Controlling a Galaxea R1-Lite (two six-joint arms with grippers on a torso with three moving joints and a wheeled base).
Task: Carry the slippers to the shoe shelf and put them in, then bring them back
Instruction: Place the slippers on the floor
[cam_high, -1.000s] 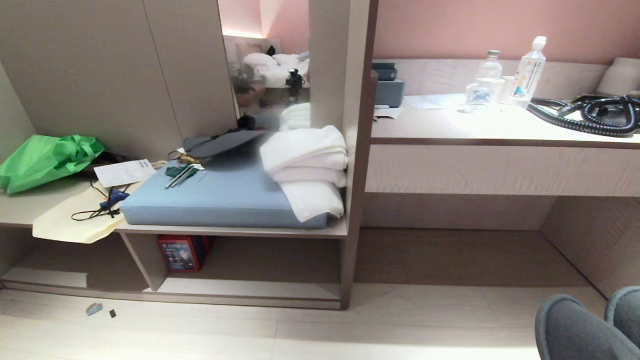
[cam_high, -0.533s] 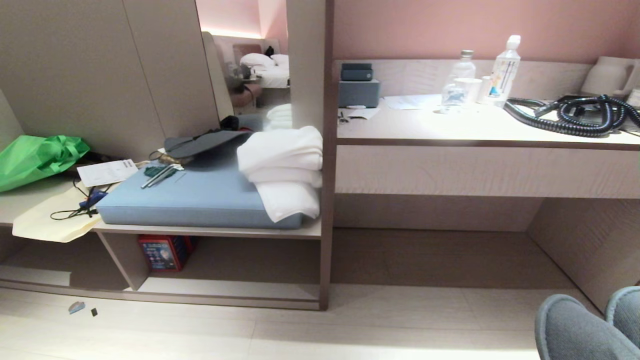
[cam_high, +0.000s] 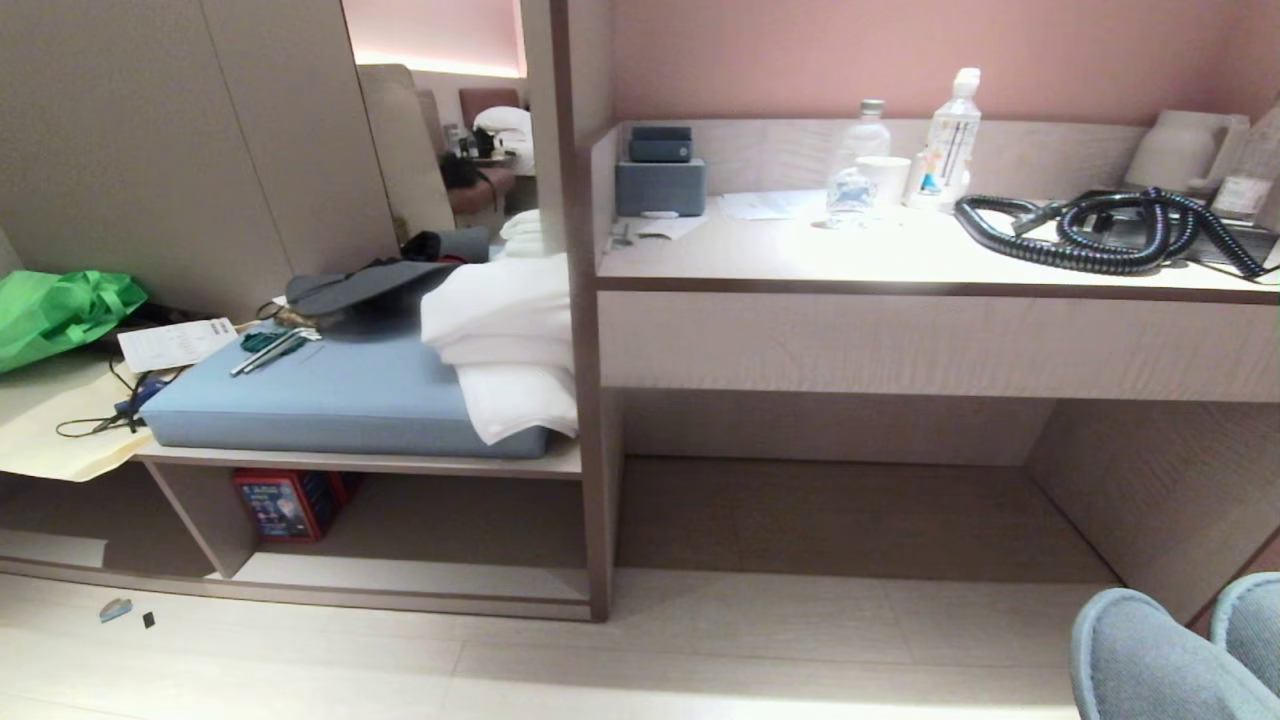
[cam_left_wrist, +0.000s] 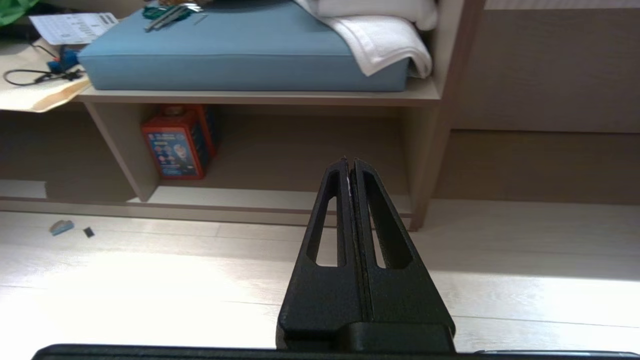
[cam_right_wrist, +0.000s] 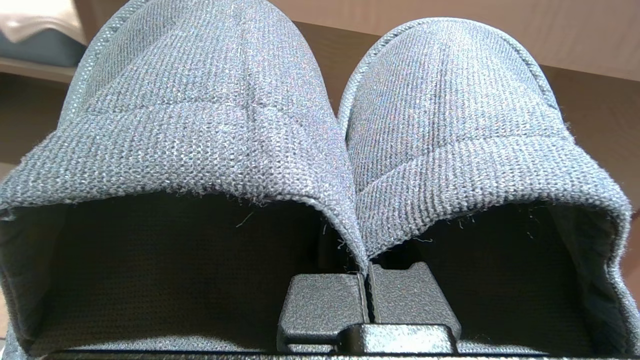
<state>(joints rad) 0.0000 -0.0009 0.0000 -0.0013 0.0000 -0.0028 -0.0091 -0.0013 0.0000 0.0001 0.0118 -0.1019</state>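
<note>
While the pair rides up front, this reads as the carrying leg of the task, shelf not yet reached.

Step in hand: transport; the slippers are off the floor and held, with nothing yet placed in the shoe shelf.

Right gripper: jaws pressed together on the two inner edges where the slippers meet, pinching both side by side, toes pointing away from the wrist. In the head view only the rounded toes show, at the bottom right corner, above the pale floor.

Left gripper: jaws fully together, nothing between them, hanging idle above the floor and facing the shelf bay.

Slippers, where: at the robot's right, well apart from the shelf, which lies to the left and further off.

Shoe shelf: low open bay under the blue cushion, pale bottom board, an upright divider; a red box stands toward its left end beside the divider, the rest of the board looks free.

Further off: white towels piled on the cushion's right end; beyond and to the right, the desk with bottles and a coiled black hose.

Next move calls for: I judge the base keeps going right, away from the bay; later the right arm must reach low under the bench board, clear of the red box, before letting go.
</note>
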